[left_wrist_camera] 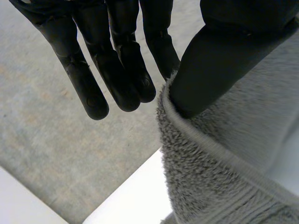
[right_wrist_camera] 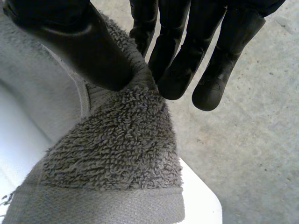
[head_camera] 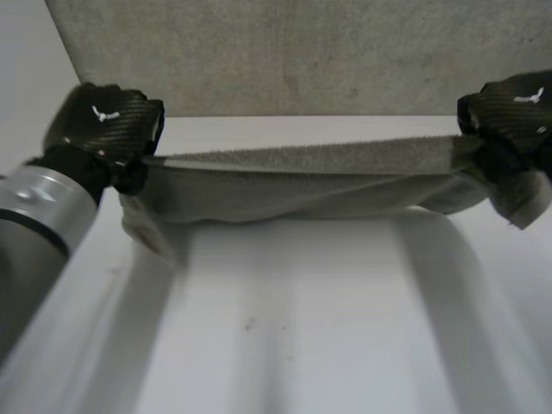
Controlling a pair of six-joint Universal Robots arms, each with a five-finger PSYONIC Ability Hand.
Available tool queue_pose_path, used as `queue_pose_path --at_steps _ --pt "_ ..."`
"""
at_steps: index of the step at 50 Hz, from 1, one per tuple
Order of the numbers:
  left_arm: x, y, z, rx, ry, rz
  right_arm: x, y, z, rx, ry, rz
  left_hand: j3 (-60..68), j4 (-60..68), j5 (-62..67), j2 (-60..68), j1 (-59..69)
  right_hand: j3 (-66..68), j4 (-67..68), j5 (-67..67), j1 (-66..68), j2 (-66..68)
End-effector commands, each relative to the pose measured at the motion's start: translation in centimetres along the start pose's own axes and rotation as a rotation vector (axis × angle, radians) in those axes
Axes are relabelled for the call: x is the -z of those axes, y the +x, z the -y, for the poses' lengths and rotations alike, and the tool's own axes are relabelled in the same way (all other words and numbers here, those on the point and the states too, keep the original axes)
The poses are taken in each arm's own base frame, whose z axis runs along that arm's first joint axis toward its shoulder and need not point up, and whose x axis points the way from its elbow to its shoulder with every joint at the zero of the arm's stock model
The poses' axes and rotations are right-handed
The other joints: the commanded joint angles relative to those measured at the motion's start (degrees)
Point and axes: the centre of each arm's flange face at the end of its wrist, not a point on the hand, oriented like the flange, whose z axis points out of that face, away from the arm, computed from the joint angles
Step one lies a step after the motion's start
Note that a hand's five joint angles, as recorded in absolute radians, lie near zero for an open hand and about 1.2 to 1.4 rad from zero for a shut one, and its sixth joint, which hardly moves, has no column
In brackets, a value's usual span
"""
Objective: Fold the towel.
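Towel stretched taut between both hands, hanging over the far part of the table, its belly sagging toward the tabletop. Can't tell if the low fold touches the table.

Left hand grips one end of the top edge: the thumb presses the hem against the straight fingers. Right hand pinches the other end the same way, with a tuft of corner sticking out past the thumb.

Risks, as I judge them: both pinches look shallow, right at the hem, so a quick swing or more stretch could pull a corner free. Drop one corner and the towel collapses into a heap. The hands also sit near the table's far edge, with a concrete wall beyond it, so a slip there could send the cloth off the table. Uneven lowering would skew the fold.

Room: the near part of the table is bare and wide, plenty of space to lay the towel down toward the robot. Past the far edge there is none.
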Motion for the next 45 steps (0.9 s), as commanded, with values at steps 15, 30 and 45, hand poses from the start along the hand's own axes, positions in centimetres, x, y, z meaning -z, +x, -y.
queue_pose_path --at_steps 15,30,45 --pt "-1.9 2.5 -10.0 -0.138 -0.588 -0.284 -2.2 -6.1 -7.5 0.114 -0.455 0.360 10.3 10.3 11.5 10.3 12.1 3.4 3.0 3.0 3.4 3.7" --pt "-13.9 0.6 -6.4 -0.104 -0.094 -0.007 -14.0 -4.4 -1.8 0.080 0.167 -0.013 10.3 10.3 11.5 10.3 12.1 3.4 3.0 3.0 3.4 3.7" --pt "-13.2 -7.3 6.3 0.098 0.628 0.311 -9.2 0.0 6.8 -0.026 0.587 -0.212 10.3 10.3 11.5 10.3 12.1 3.4 3.0 3.0 3.4 3.7"
